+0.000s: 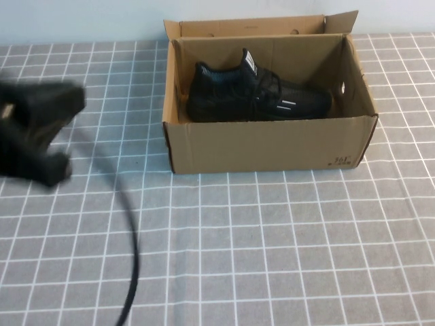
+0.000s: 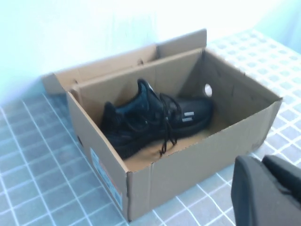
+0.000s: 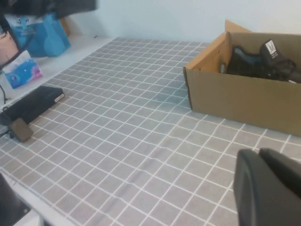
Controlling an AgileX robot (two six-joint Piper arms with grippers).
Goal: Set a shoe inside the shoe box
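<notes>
Grey checked cloth covers the worktop [image 1: 272, 258], and nearest the robot the left end effector [image 1: 34, 136] hangs above its left side, fingers together and holding nothing, with a black cable [image 1: 129, 224] trailing beneath it. Right end effector [image 3: 268, 188], fingers likewise together and empty, shows only in its own wrist view, apart from the box. Farther back stands the rectangular brown corrugated cardboard shoe box [image 1: 272, 146], flap lid open, with the all-black knit sneaker [image 1: 258, 95] lying inside on its floor.
</notes>
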